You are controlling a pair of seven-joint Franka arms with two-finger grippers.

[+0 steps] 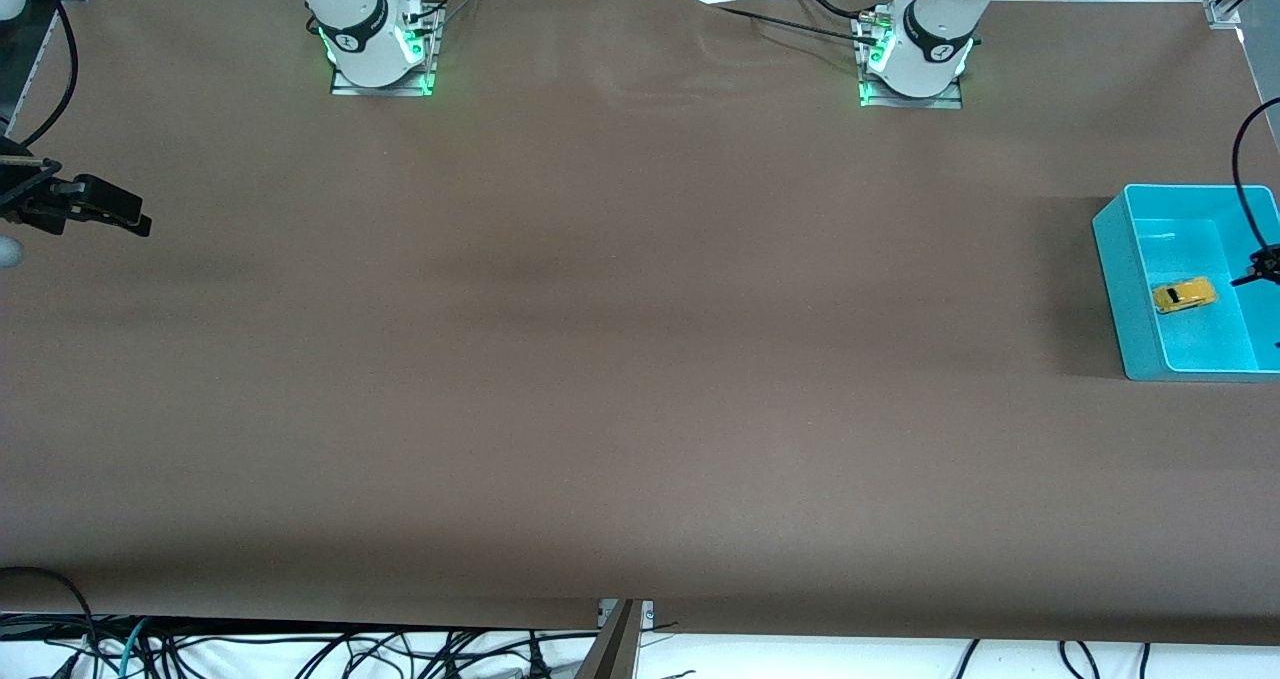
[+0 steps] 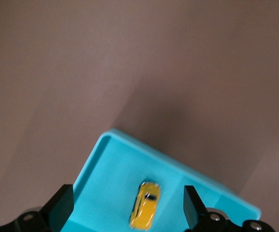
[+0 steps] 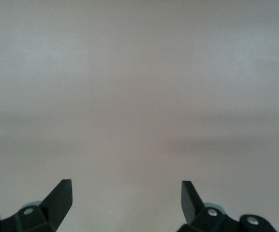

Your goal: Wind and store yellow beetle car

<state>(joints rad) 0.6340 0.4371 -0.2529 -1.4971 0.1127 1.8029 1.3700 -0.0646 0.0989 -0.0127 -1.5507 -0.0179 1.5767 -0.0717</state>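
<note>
The yellow beetle car (image 1: 1184, 295) lies on the floor of a teal bin (image 1: 1118, 284) at the left arm's end of the table. In the left wrist view the car (image 2: 145, 211) lies in the bin (image 2: 92, 162), between and below my open fingers. My left gripper (image 2: 127, 193) is open and empty, up over the bin; only a small part of it (image 1: 1262, 267) shows at the edge of the front view. My right gripper (image 1: 125, 211) is open and empty over the bare table at the right arm's end, also seen in the right wrist view (image 3: 126, 186).
The brown table (image 1: 620, 359) spreads between the two arms' bases. A black cable (image 1: 1240, 189) hangs over the bin. Cables lie below the table's edge nearest the front camera.
</note>
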